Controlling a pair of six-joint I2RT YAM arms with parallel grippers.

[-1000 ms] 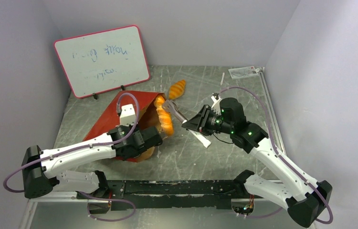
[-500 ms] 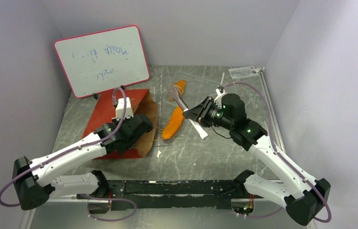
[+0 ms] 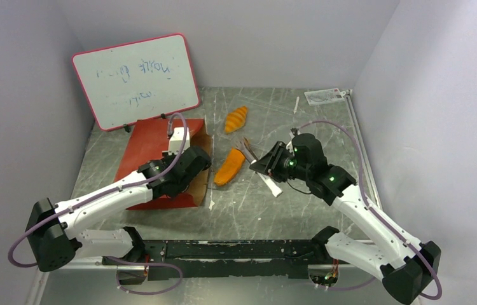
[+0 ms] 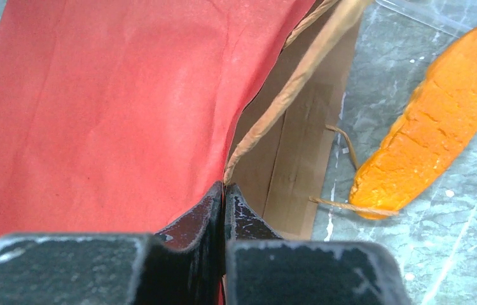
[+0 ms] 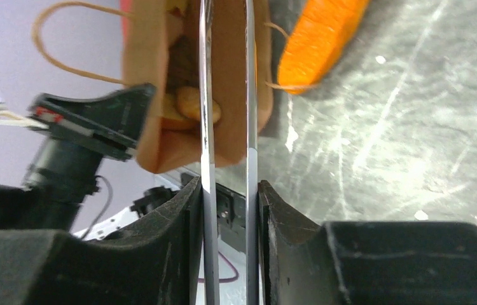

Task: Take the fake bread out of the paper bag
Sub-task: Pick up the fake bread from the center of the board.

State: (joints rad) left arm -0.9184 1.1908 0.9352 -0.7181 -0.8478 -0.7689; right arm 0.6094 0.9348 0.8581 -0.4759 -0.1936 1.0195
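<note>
- We find the paper bag (image 3: 150, 149) lying on its side at the left of the table (image 3: 268, 216), with its mouth turned right
- The left gripper (image 4: 224, 190) is pressed together on the mouth's rim, where a handle (image 4: 287, 82) is rooted. We judge this keeps the mouth open and stops the bag sliding
- The right gripper (image 5: 228, 189) is clamped on the tweezers (image 5: 205, 114), whose prongs stand apart and point at the mouth. We judge they serve to reach where its own fingers would not fit
- Fake bread count: two orange loaves lie out on the table, one (image 3: 228, 167) just right of the mouth and one (image 3: 236, 119) farther off. Inside the bag we see more than one golden piece (image 5: 196, 105) and a dark shape (image 5: 182, 57) we cannot identify
- We also count one bag, one pair of tweezers, and one whiteboard (image 3: 135, 79) at the far left
</note>
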